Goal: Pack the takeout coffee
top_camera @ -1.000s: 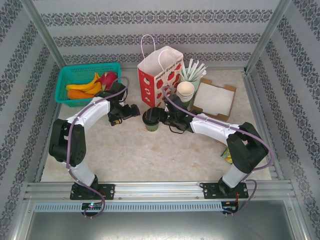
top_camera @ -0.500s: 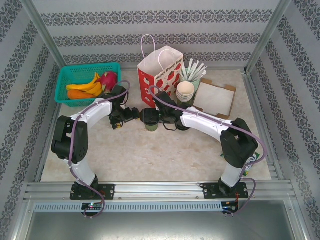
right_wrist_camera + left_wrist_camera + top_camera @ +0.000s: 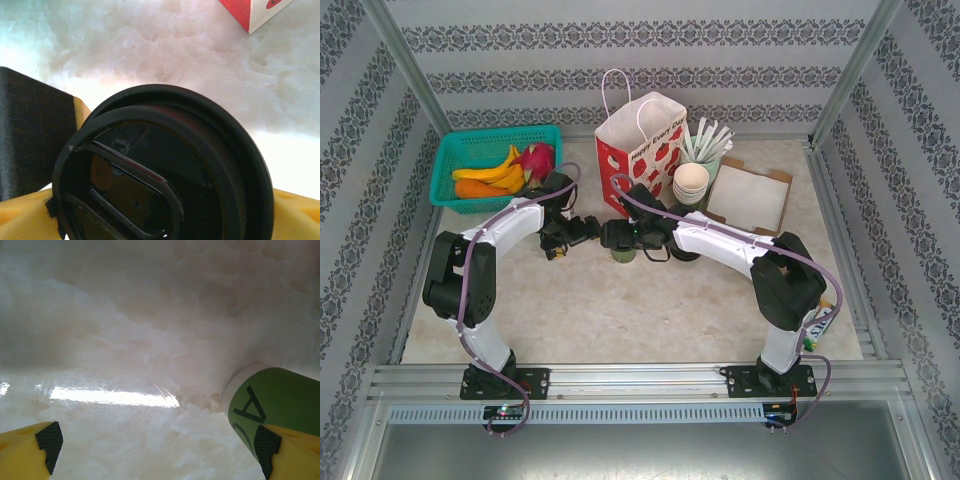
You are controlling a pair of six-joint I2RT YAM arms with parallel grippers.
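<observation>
Cup (image 3: 280, 400): green wall, black lettering. Lid (image 3: 165, 165): black. Bag (image 3: 640, 150): white, red strawberry print. Basket (image 3: 480, 145): teal. Tray (image 3: 740, 228): tan rim, white liner. Table (image 3: 620, 310): cream, marbled. Walls (image 3: 640, 40): white with dark ornamental bands.

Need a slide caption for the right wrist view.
Lidded takeout coffee between the yellow fingers of the right gripper, red paper bag corner beyond.

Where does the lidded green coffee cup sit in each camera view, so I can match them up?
Top external: coffee cup, centre, just in front of the strawberry bag.
Left wrist: its green wall, lower right edge.
Right wrist: its black lid, lower centre; bag corner top right.
Shared landmark: the pale marbled table.
</observation>
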